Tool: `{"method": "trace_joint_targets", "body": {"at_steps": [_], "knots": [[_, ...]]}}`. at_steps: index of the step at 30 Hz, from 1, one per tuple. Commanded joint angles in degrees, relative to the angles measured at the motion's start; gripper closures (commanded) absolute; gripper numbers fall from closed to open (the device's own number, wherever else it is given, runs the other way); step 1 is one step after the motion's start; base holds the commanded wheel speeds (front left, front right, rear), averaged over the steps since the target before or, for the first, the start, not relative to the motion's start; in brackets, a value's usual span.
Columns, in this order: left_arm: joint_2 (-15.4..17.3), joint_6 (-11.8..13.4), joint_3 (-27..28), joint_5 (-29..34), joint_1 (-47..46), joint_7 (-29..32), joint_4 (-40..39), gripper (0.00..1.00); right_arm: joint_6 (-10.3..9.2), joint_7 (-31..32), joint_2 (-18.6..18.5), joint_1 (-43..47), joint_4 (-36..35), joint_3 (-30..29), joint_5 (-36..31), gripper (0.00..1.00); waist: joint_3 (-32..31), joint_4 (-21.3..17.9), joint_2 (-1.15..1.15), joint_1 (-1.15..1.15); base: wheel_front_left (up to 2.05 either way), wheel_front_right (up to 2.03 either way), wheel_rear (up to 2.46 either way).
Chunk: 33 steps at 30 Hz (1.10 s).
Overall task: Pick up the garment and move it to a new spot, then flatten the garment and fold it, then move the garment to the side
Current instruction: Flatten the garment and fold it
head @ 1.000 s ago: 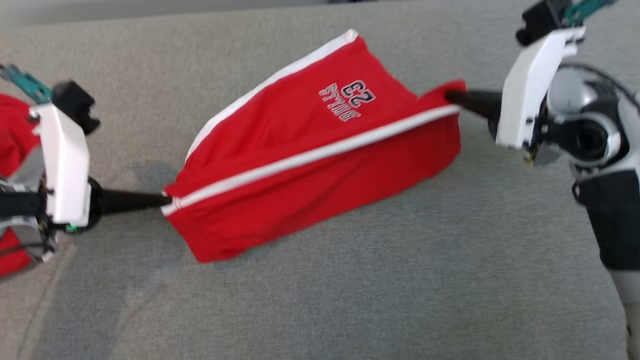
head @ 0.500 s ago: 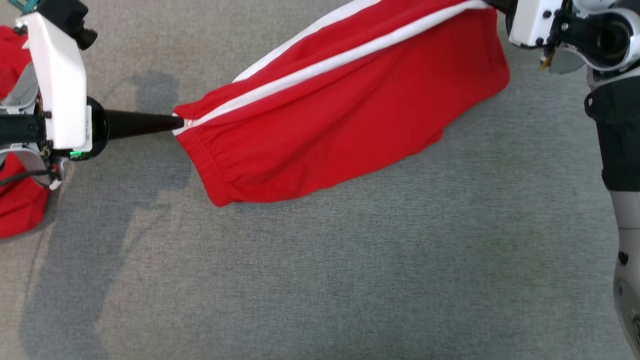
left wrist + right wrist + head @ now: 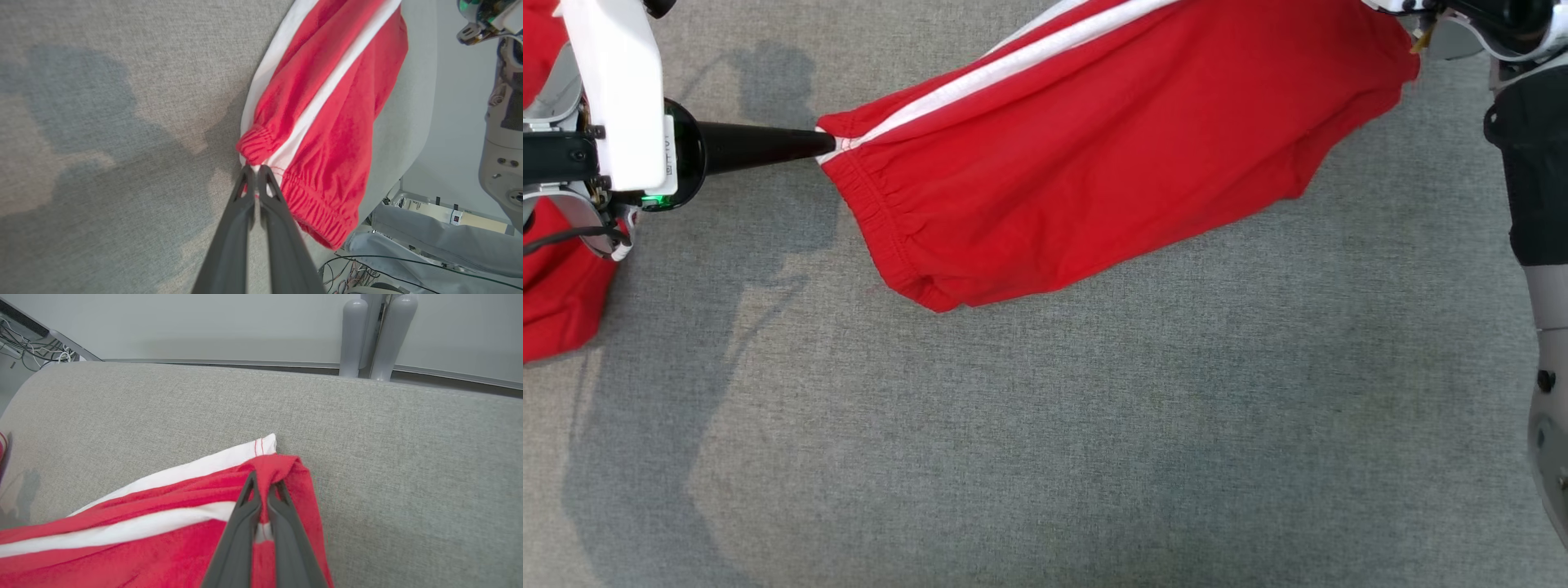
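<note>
Grey fabric surface [image 3: 1094,441] under us, our view has dipped; left end effector [image 3: 827,144] and right end effector [image 3: 264,485] stay clamped on the stretched red garment [image 3: 1111,155].

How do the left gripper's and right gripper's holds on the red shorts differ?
Place: left gripper pinches the gathered elastic waistband; right gripper, the plain leg end. Cloth: left gripper closes on the white stripe; right gripper on a bunched red fold. Both are shut on the shorts.
</note>
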Motion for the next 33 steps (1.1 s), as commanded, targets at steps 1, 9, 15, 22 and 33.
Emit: {"method": "trace_joint_targets", "body": {"at_steps": [1, 9, 15, 22, 33], "knots": [[-0.2, -0.4, 0.3, 0.4, -0.9, 0.2, 0.2, 1.00, 0.01, -1.1, -0.1, -0.7, 0.5, 0.5, -0.1, 0.95, 0.1, 0.2, 0.00, 0.00, 0.00, 0.00, 0.00], [-0.8, -0.5, 0.9, 1.8, -0.1, -1.3, 1.2, 0.00, 0.01, -4.2, -0.3, -1.0, 3.0, 1.9, 1.3, 0.00, -0.5, 0.2, 0.00, 0.00, 0.00, 0.00, 0.00], [-0.9, -0.6, 1.3, 2.8, 1.2, -2.1, 1.7, 0.00, 0.01, -8.4, -0.3, 0.8, 3.3, 4.3, 3.5, 0.00, -3.2, -0.4, 0.00, 0.00, 0.00, 0.00, 0.00], [-0.2, -0.6, 2.3, 6.8, 3.4, -7.7, 1.5, 0.00, 0.01, -17.8, -2.9, 5.0, 0.6, 9.6, 8.6, 0.00, -8.6, -1.7, 0.00, 0.00, 0.00, 0.00, 0.00], [1.3, -0.5, 4.5, 21.6, 12.6, -36.5, -4.0, 0.00, 0.01, -33.4, -6.3, 13.0, 7.3, 15.2, 11.2, 0.00, -14.4, -0.7, 0.00, 0.00, 0.00, 0.00, 0.00]]}}
